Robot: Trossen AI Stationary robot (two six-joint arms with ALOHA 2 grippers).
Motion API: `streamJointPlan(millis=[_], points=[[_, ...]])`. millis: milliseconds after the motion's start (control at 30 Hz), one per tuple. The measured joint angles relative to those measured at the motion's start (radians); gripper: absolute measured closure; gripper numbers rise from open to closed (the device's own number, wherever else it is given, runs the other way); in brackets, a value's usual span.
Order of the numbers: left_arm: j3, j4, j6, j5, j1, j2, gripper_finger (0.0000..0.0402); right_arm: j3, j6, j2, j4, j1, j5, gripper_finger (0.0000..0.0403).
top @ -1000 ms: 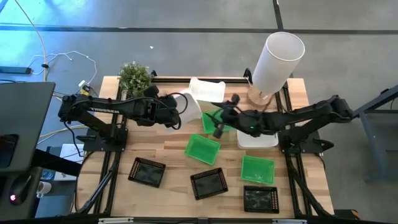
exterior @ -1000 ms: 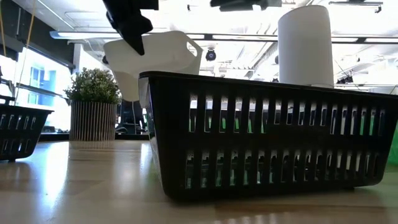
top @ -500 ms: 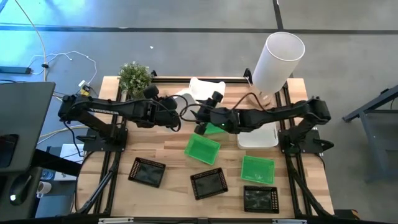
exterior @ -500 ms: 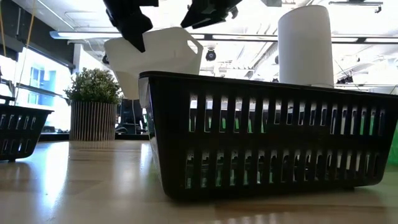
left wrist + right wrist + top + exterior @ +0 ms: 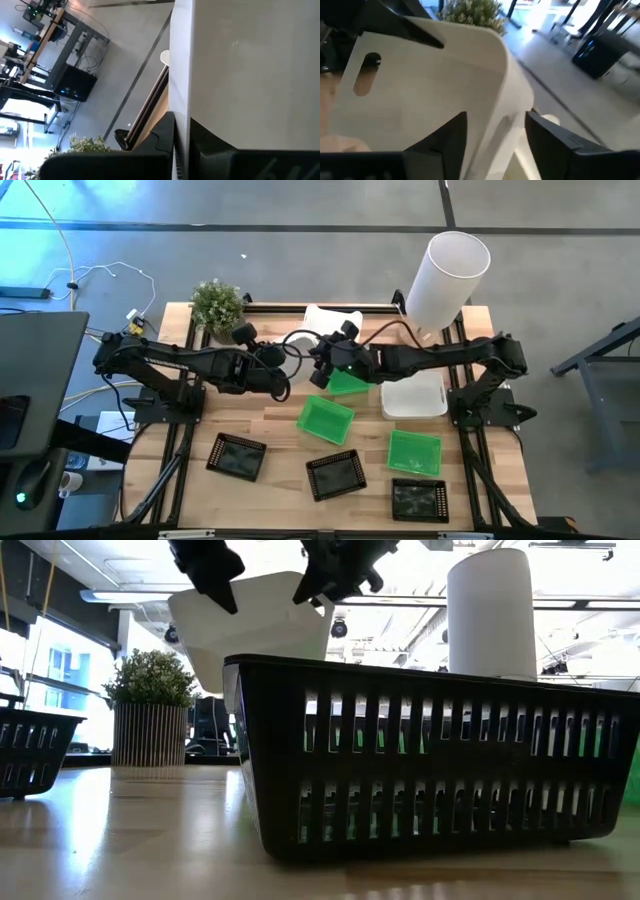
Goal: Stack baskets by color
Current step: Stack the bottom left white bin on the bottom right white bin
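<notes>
While both pincers meet, smooth white basket [image 5: 255, 625] hangs tilted

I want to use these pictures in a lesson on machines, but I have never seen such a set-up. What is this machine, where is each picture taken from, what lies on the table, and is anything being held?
It is a robot with two dark arms at a wooden table, each ending in a two-finger gripper. One picture looks straight down from above, one looks level across the table top, and two come from cameras on the arms' wrists.

On the table lie three green baskets, three black baskets and two white baskets, besides a small potted plant and a tall white cylinder.

The left gripper is shut on the third white basket, holding it above the table. The right gripper has its fingers on either side of that basket's far rim, not yet pressed together.
</notes>
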Motion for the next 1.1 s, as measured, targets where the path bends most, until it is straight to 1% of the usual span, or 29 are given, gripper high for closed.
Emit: streamJointPlan(millis=[100,267,333,467,567,633,767,933,1100], points=[[0.0,0.004,0.014,0.0,-0.003,0.0,0.0401,0.0,0.043,0.0,-0.024,-0.013,-0.035,0.0274],[0.0,0.005,0.013,0.004,-0.004,0.0,0.0396,0.0,0.061,0.0,-0.032,-0.03,-0.058,0.0373],[0.0,0.008,0.017,0.007,-0.004,0.0,0.0388,0.0,0.062,0.0,-0.035,-0.033,-0.056,0.0394],[0.0,0.024,0.054,0.037,-0.003,0.0,0.0365,0.0,0.094,0.0,-0.048,-0.032,-0.048,0.0389],[0.0,0.057,0.081,0.082,-0.003,0.0,0.034,0.0,0.095,0.0,-0.063,-0.032,-0.056,0.04],[0.0,0.073,0.103,0.108,-0.003,0.0,0.0321,0.0,0.107,0.0,-0.076,-0.03,-0.052,0.04],[0.0,0.123,0.128,0.142,-0.002,0.0,0.0282,0.0,0.111,-0.003,-0.122,-0.028,-0.018,0.0402],[0.0,0.148,0.132,0.193,-0.003,0.0,0.0243,0.0,0.133,-0.033,-0.168,-0.027,0.057,0.0402],[0.0,0.167,0.168,0.302,-0.003,-0.001,0.0219,0.0,0.133,-0.051,-0.192,-0.027,0.106,0.0403]])
